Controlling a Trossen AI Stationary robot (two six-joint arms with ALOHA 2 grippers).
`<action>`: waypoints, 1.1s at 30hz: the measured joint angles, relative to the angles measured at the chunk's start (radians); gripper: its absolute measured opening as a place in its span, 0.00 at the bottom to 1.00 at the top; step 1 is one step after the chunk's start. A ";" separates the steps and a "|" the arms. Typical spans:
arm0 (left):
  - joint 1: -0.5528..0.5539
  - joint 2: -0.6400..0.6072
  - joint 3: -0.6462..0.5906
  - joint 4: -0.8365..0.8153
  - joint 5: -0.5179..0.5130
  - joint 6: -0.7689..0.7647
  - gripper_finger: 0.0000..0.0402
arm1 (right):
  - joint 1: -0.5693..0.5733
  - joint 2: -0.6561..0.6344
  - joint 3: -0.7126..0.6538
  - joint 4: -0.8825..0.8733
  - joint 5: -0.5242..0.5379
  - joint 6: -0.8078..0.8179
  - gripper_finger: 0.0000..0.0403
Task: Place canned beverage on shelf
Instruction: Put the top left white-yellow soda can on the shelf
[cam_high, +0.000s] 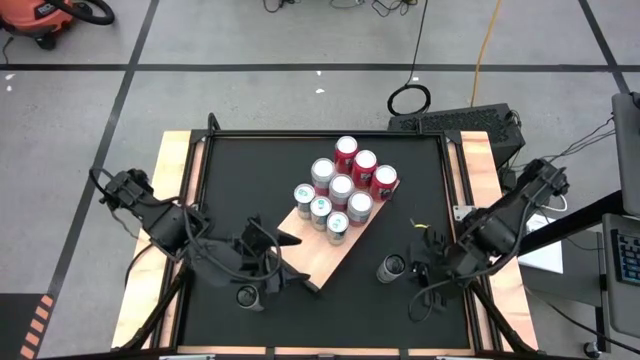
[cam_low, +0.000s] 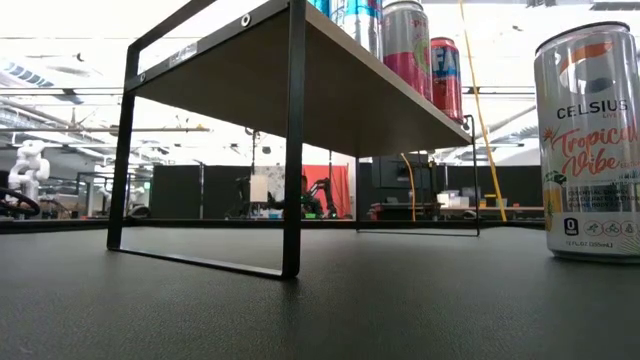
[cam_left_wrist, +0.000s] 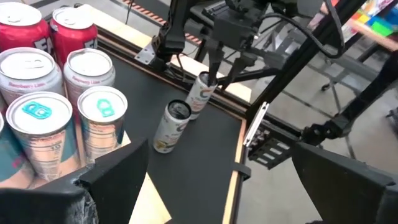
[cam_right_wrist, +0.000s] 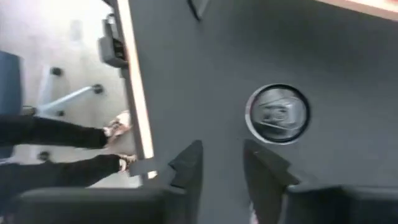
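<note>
Close to the low camera, a silver Celsius can (cam_low: 590, 150) stands upright on the black tabletop (cam_high: 400, 180), off the shelf (cam_high: 325, 262) and just beside its long edge nearest the right arm. Seen from above, this can (cam_high: 391, 267) sits apart from the right gripper (cam_high: 428, 262), which hovers just beyond it, away from the shelf; its own camera shows the can top (cam_right_wrist: 277, 113) ahead of two dark fingers (cam_right_wrist: 186, 163) standing a narrow gap apart with nothing between them. On the shelf, a cluster of cans (cam_high: 340, 187) fills the end farthest from both arms, red ones at the far tip and silver ones behind. At the shelf's bare near end, the left gripper (cam_high: 268, 262) hangs with its jaws spread wide, holding nothing.
</note>
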 joint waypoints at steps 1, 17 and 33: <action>-0.002 0.002 0.000 -0.003 0.000 0.004 0.99 | 0.000 0.004 0.000 -0.009 0.016 0.000 0.28; -0.014 0.008 0.000 0.012 -0.049 -0.026 0.99 | -0.023 0.032 -0.015 -0.038 0.129 -0.079 0.84; -0.026 0.032 -0.001 0.016 -0.056 -0.027 0.99 | -0.044 -0.029 -0.226 0.159 0.124 -0.153 0.85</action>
